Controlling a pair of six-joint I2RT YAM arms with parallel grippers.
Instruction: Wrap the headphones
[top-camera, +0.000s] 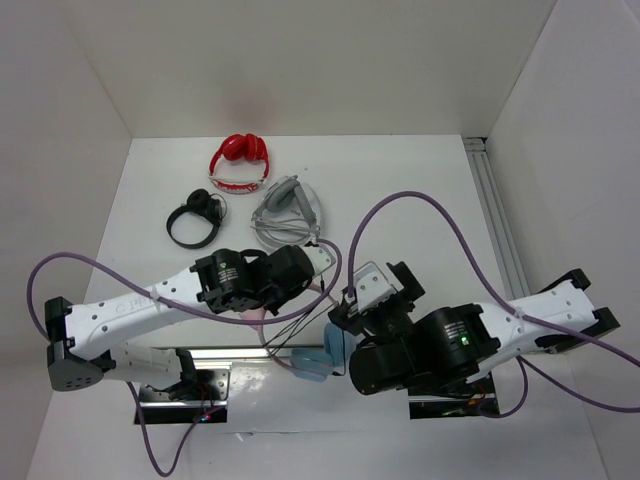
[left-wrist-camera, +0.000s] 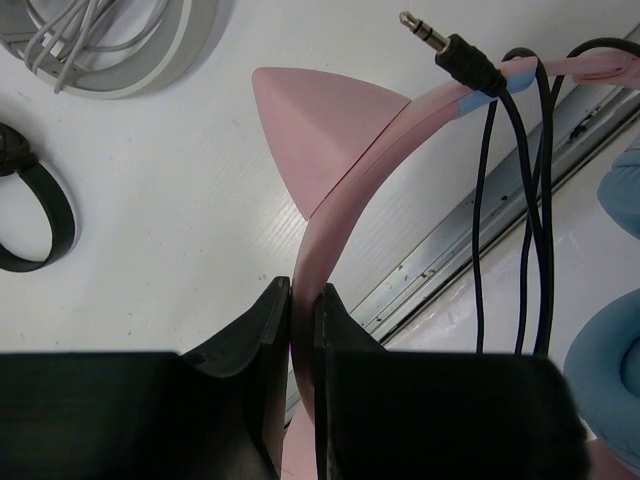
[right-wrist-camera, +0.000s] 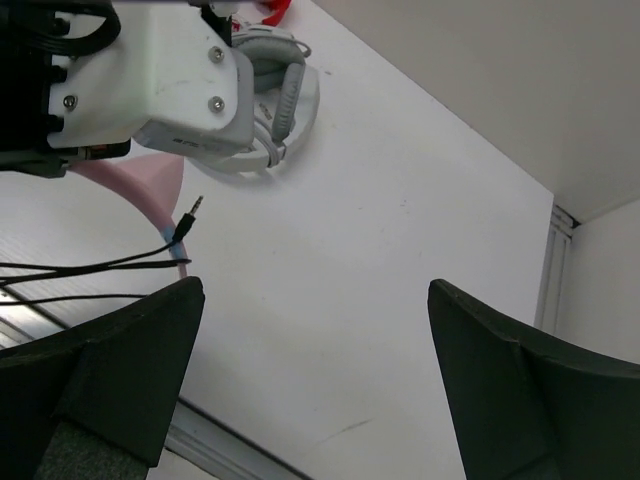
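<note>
Left wrist: L end effector (left-wrist-camera: 302, 296) pinches pink band of headphones (left-wrist-camera: 345, 185), band arcing up-right; R end effector (right-wrist-camera: 315, 292) spread wide.

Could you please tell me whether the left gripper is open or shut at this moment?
Shut: the left gripper clamps the pink headband, with both fingers pressed flat against its sides.
</note>
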